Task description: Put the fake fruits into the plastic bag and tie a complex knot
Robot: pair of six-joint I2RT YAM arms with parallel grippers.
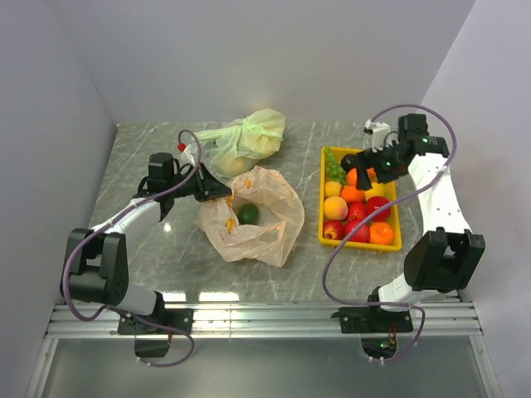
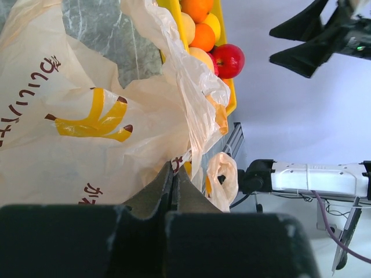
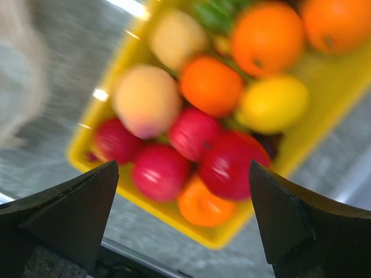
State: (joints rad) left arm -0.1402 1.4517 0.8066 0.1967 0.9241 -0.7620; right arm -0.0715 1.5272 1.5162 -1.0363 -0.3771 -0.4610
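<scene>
The peach-orange plastic bag (image 1: 264, 236) lies open mid-table with one green fruit (image 1: 248, 214) inside. My left gripper (image 1: 224, 192) is shut on the bag's left rim; in the left wrist view its closed jaws (image 2: 173, 169) pinch the thin film of the bag (image 2: 87, 116). The other fake fruits (image 1: 357, 211) fill a yellow tray (image 1: 397, 225) on the right: red apples (image 3: 159, 171), oranges (image 3: 211, 84), a peach (image 3: 145, 98) and a lemon (image 3: 272, 103). My right gripper (image 1: 350, 164) hovers open over the tray's far end, holding nothing (image 3: 182, 168).
A pale yellow-green knotted bag (image 1: 245, 137) sits behind the open bag, close to my left wrist. White walls close in the table on three sides. A metal rail (image 1: 265, 319) runs along the near edge.
</scene>
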